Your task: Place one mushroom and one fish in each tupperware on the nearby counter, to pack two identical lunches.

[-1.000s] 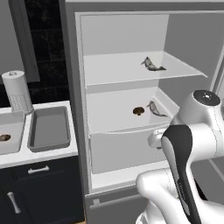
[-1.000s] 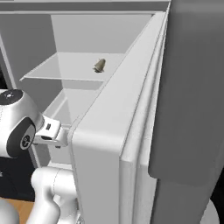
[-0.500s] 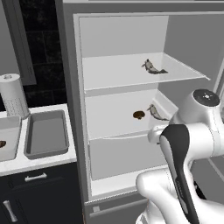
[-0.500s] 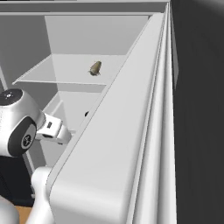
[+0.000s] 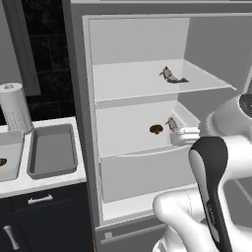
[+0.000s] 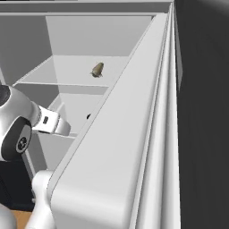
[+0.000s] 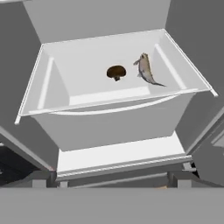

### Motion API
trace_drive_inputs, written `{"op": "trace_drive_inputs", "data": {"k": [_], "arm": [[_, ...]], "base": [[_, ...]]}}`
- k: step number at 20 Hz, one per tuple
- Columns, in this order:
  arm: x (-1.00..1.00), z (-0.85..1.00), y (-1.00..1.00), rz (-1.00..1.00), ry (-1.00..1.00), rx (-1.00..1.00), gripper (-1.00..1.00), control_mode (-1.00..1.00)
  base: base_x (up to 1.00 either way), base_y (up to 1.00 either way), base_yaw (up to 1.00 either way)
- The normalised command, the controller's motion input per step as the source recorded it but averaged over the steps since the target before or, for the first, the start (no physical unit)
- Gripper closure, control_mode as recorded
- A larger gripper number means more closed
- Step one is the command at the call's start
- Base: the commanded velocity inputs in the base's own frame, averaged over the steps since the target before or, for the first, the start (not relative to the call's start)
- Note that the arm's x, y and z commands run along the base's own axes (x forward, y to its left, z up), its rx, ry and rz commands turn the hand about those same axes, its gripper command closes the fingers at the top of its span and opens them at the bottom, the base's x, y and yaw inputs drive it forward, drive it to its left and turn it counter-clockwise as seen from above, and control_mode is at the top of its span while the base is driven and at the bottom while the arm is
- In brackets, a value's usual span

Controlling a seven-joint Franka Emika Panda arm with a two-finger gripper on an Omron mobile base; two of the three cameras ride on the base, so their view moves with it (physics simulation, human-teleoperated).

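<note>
brown mushroom beside grey fish, fridge drawer

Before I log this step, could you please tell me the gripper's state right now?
Gripper: open and empty, poised at the fridge drawer, short of the mushroom and fish.

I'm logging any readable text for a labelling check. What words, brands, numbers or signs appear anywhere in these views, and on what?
None can be read.
The fridge, its shelves, the grey tupperware, the paper towel roll and the counter carry no print.
The small dark marks on the robot's wrist are too small to read as text.
</note>
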Motion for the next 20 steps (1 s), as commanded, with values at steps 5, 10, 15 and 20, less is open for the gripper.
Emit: {"op": "trace_drive_inputs", "data": {"k": [5, 10, 15, 20], "arm": [[0.0, 0.57, 0.0, 0.0, -0.07, 0.0, -1.0, -1.0], [0.0, 0.64, 0.0, 0.0, -0.05, 0.0, -1.0, -1.0], [0.04, 0.24, -0.04, 0.0, -0.06, -0.01, -1.0, -1.0], [0.23, 0.0, -0.19, 0.0, -0.08, -0.01, -1.0, -1.0]], "base": [[0.0, 0.0, 0.0], [0.0, 0.0, 0.0], [0.0, 0.0, 0.0], [0.0, 0.0, 0.0]]}}
